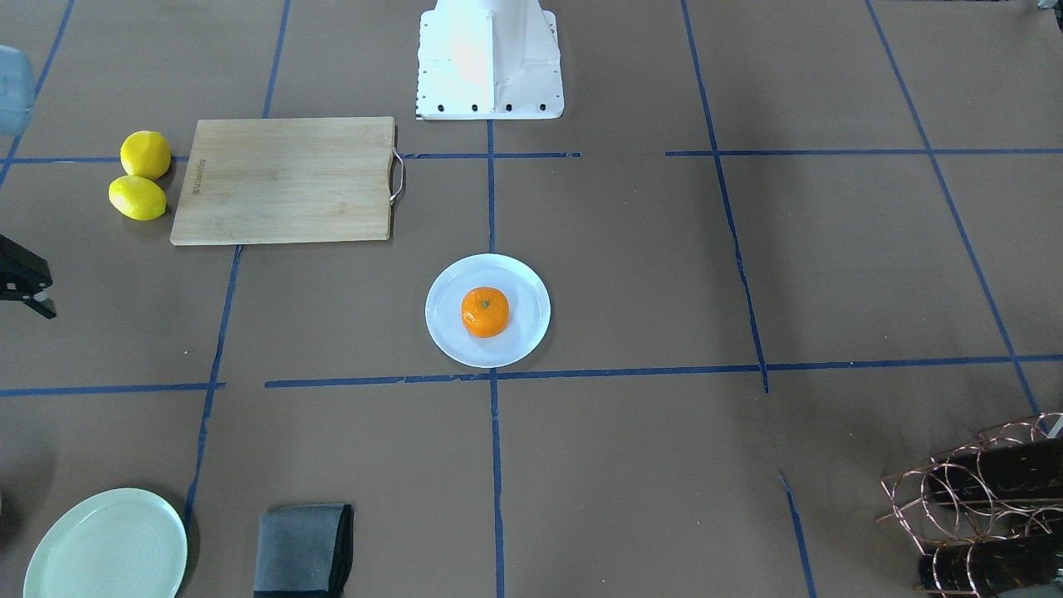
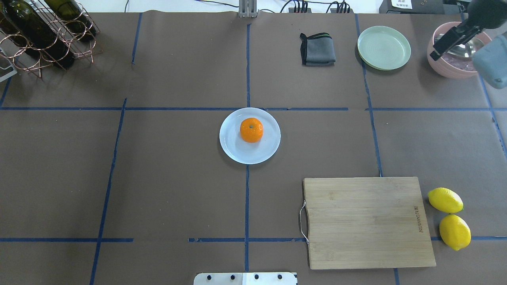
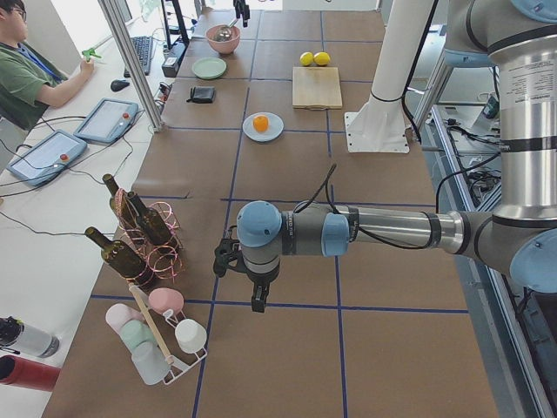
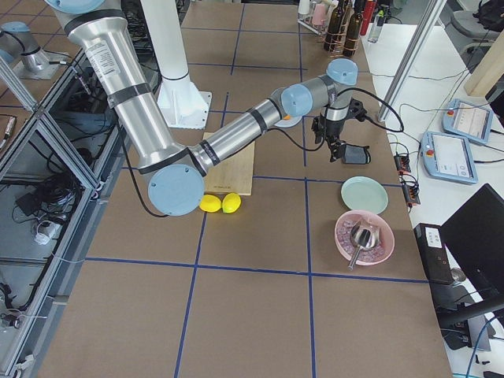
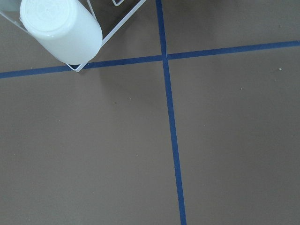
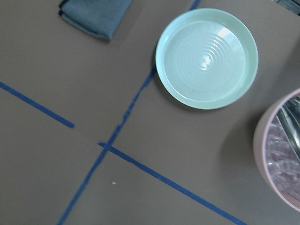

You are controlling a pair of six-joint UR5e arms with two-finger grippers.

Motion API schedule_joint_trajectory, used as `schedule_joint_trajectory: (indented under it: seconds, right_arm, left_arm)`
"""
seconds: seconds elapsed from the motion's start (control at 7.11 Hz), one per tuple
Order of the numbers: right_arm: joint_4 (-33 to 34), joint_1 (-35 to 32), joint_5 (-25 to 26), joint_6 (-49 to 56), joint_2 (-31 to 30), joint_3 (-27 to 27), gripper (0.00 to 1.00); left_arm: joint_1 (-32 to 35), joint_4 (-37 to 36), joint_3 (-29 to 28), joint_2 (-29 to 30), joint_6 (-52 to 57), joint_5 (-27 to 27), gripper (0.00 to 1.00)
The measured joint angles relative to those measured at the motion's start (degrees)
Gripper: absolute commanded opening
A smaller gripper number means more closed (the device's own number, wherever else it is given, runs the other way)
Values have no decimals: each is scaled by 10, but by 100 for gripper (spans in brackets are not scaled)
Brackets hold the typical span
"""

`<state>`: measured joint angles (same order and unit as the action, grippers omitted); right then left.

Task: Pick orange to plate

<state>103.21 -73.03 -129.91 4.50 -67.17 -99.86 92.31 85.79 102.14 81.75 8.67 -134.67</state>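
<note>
The orange point(image 2: 251, 130) rests stem-up on the pale bluish-white plate point(image 2: 237, 152) at the table's centre, and also shows as the orange point(image 1: 485, 312) on the plate point(image 1: 448, 332). No gripper is near it. My right gripper point(image 2: 435, 54) hangs at the far right corner above a pink bowl, and I cannot tell if it is open or shut. My left gripper point(image 3: 258, 303) points down over bare table well off to the left, near the cup rack. It shows only in the left side view, so I cannot tell its state.
A wooden cutting board point(image 2: 366, 221) and two lemons point(image 2: 445, 200) lie near right. A pale green plate point(image 2: 384, 47), grey cloth point(image 2: 317, 49) and pink bowl point(image 2: 451, 65) sit far right. A bottle rack point(image 2: 39, 35) stands far left, with a white cup point(image 5: 61, 30) under the left wrist.
</note>
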Motion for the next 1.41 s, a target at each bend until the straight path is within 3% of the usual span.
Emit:
schedule_joint_trajectory:
  seconds: [0.28, 0.84, 1.41]
  right_arm:
    - [21, -53, 0, 58, -67, -3, 100]
    - [7, -151, 2, 68, -232, -14, 100]
    - [5, -164, 2, 68, -266, -17, 100]
  left_arm:
    - [-1, -2, 3, -1, 1, 9, 100]
    - [0, -2, 6, -4, 2, 8, 100]
    - [0, -1, 10, -6, 4, 6, 100]
